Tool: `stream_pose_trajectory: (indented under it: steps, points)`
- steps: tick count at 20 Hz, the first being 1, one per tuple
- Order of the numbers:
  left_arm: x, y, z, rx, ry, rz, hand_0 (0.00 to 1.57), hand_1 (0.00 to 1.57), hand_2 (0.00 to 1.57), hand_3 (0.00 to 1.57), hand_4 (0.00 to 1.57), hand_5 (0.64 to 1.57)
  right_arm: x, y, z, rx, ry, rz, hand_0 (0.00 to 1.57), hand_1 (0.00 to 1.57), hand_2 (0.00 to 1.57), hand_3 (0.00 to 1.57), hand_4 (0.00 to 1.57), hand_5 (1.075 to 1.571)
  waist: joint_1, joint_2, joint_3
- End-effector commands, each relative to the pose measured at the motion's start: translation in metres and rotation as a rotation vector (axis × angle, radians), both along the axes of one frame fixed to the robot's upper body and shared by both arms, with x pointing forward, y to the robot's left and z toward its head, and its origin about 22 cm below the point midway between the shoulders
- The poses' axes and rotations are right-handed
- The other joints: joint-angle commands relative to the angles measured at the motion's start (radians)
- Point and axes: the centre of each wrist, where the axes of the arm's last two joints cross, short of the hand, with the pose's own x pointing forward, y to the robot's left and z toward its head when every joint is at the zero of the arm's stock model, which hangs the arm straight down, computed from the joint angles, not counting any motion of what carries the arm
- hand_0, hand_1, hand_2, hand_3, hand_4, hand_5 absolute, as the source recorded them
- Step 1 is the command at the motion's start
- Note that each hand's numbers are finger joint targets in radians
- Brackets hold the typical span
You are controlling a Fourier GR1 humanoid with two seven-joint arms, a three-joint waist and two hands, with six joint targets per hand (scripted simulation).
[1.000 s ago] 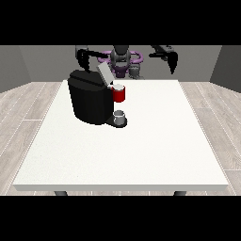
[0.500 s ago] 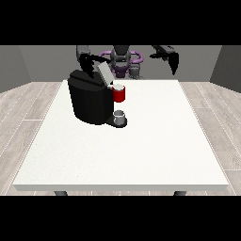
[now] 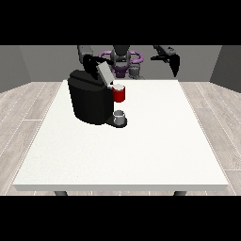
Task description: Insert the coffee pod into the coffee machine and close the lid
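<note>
Lid-closing looks to be the step in hand. The coffee machine [image 3: 90,101] stands on the white table [image 3: 141,150] towards ten o'clock from the table's middle, its grey lid [image 3: 104,74] tilted up and not yet down. At the machine's three o'clock side sits the red brew head with a pale round top, which I take to be the coffee pod [image 3: 119,87] already seated, though it is too small to be sure. Below it a small grey cup [image 3: 120,117] rests on the machine's base. The hand at the view's left [image 3: 91,62] is at the machine's twelve o'clock, just behind the raised lid; whether it touches the lid, and how its fingers lie, I cannot tell. The hand at the view's right [image 3: 174,63] hangs well apart at the table's one o'clock corner, holding nothing that shows, fingers pointing down and seemingly relaxed. By my judgement the next move calls for the left-of-view hand to press the lid forward and down over the pod until it lies flat.
</note>
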Motion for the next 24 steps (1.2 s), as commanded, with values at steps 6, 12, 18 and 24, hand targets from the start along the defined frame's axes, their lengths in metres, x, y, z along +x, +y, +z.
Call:
stream_pose_trajectory:
  steps: [6,12,18,24]
  points:
    - [-0.002,0.001,0.007,0.007,0.011,-0.015,0.0,0.0,0.0,0.0,0.14,1.571,0.013,-0.005,0.003,-0.021,0.02,0.012,0.0,0.0,0.0,0.0,0.0,1.571,0.036,0.013,0.0048]
    - [-0.002,0.018,-0.005,-0.01,0.026,0.009,0.0,0.0,0.0,0.0,0.12,1.571,0.008,0.037,0.002,-0.074,0.032,0.076,0.0,0.0,0.0,0.0,0.21,1.571,0.021,-0.018,0.0046]
    - [0.006,0.011,-0.003,-0.008,-0.023,-0.012,0.0,0.0,0.0,0.0,0.0,1.571,0.021,0.048,0.027,-0.133,-0.055,0.084,0.0,0.0,0.0,0.0,0.12,1.571,0.023,0.029,0.0046]
    - [0.0,-0.017,0.001,-0.008,-0.066,-0.025,0.0,0.0,0.0,0.0,0.19,1.571,0.022,0.041,0.019,-0.133,-0.067,0.108,0.0,0.0,0.0,0.0,0.12,1.571,0.024,0.0,0.0048]
